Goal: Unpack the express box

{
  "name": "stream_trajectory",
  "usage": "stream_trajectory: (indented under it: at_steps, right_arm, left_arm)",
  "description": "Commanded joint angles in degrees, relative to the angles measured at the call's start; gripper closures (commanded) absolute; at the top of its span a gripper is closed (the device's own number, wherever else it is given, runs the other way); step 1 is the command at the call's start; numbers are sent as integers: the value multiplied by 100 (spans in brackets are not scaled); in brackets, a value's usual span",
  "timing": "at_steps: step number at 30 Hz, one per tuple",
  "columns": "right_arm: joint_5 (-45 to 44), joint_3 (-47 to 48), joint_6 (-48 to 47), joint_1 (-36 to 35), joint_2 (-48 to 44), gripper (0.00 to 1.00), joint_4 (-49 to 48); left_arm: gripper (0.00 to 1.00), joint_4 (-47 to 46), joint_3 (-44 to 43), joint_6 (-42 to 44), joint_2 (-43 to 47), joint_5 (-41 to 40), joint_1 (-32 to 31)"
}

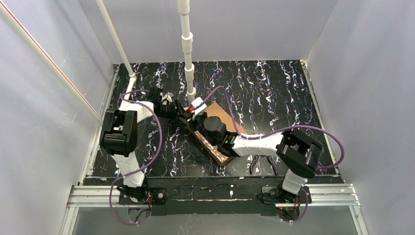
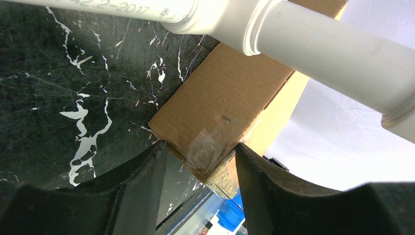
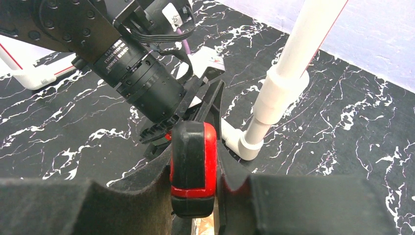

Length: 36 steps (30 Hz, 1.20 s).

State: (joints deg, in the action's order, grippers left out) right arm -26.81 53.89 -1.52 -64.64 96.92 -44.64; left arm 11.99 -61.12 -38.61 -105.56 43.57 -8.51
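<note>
The express box (image 1: 215, 151) is a long brown cardboard mailer lying diagonally mid-table, its lid still closed. My left gripper (image 1: 181, 113) is at the box's far end. In the left wrist view its fingers (image 2: 200, 147) straddle a taped corner of the box (image 2: 220, 107) and touch it on both sides. My right gripper (image 1: 195, 109) is over the same end, shut on a red and black tool handle (image 3: 193, 156) that stands upright between its fingers (image 3: 193, 164). The box's contents are hidden inside the closed box.
A white pipe stand (image 1: 188, 54) rises just behind both grippers (image 3: 286, 93). Pliers with dark handles (image 1: 262, 164) lie near the right arm's base. A blue blister pack (image 2: 230, 215) shows under the box corner. White walls enclose the table on three sides.
</note>
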Motion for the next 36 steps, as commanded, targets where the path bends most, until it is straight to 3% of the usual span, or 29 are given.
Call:
stream_trajectory:
  at_steps: [1, 36]
  right_arm:
    - [-43, 296, -103, -66, -35, 99, -324]
    - [-159, 185, 66, -101, -33, 99, 26]
  left_arm:
    - [49, 128, 1, 47, -17, 78, -1]
    - [50, 163, -13, 71, 0, 62, -1]
